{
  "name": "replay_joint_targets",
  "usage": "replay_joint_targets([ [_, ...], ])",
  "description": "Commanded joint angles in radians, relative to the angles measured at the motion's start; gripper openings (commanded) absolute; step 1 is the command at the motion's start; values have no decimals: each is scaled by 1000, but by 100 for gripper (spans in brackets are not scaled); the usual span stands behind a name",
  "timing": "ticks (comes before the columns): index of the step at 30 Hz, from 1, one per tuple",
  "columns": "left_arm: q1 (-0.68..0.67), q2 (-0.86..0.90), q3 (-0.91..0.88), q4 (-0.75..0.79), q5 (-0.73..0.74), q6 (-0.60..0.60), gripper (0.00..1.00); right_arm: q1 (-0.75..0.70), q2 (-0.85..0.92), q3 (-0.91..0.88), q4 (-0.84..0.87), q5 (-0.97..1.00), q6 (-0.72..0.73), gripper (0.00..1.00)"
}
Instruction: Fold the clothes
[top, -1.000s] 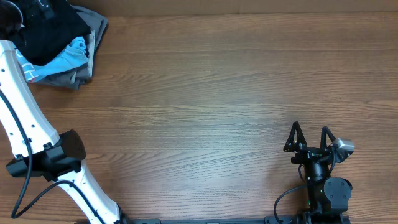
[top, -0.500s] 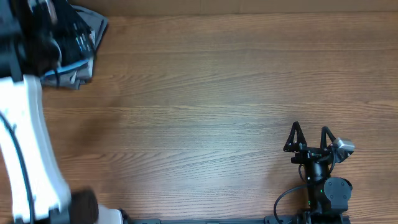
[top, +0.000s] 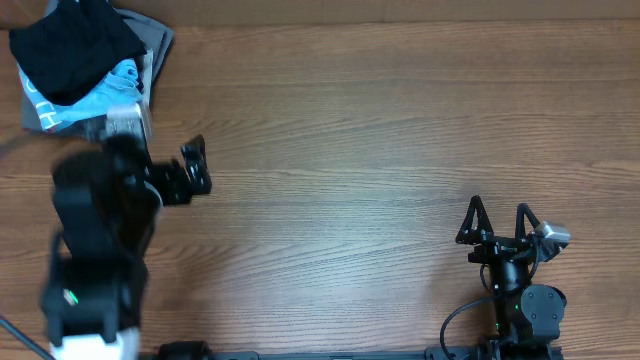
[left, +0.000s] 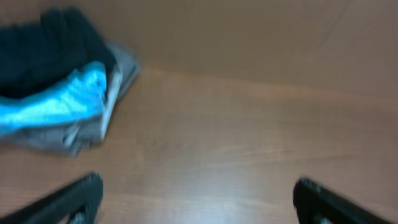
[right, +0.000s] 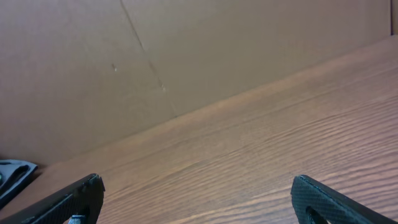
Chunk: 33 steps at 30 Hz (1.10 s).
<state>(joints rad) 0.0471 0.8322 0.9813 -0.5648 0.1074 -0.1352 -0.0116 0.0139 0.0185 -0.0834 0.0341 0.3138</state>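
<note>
A pile of clothes (top: 85, 60) lies at the table's far left corner: a black garment (top: 70, 40) on top, a light blue one (top: 112, 88) under it and grey ones (top: 158, 42) below. The left wrist view shows the same pile (left: 68, 99), blurred, at its upper left. My left gripper (top: 197, 166) is open and empty, to the near right of the pile and apart from it; its fingers frame bare wood in the left wrist view (left: 202, 202). My right gripper (top: 497, 222) is open and empty at the front right, also over bare wood in the right wrist view (right: 199, 202).
The wooden table (top: 380, 150) runs to a brown cardboard wall (right: 186, 50) at the back. A dark edge of cloth (right: 11, 171) shows at the far left of the right wrist view.
My left arm has swung back from the clothes pile toward the front and right. The black garment now lies uncovered on top of the pile. The right arm has not moved.
</note>
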Motion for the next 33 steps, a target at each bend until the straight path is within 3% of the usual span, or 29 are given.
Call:
replay_joint_targets([
  [1,-5,-179,-281,206,-2,23,100,6,-7,-10,3,10,0,100],
  [7,-55,-471,-699,647,-28,24,100,6,-7,-10,3,9,0,100],
  [14,-108,-706,-919,845,-91,24,100,6,-7,-10,3,9,0,100],
  [19,-101,-822,-977,826,-92,69,100,6,-7,-10,3,10,0,100],
  [25,-78,-829,-977,688,-87,111,100,6,-7,-10,3,10,0,100],
  [29,-71,-829,-977,505,-79,113,100,6,-7,-10,3,9,0,100],
  [33,-55,-829,-977,488,-85,113,100,6,-7,-10,3,10,0,100],
])
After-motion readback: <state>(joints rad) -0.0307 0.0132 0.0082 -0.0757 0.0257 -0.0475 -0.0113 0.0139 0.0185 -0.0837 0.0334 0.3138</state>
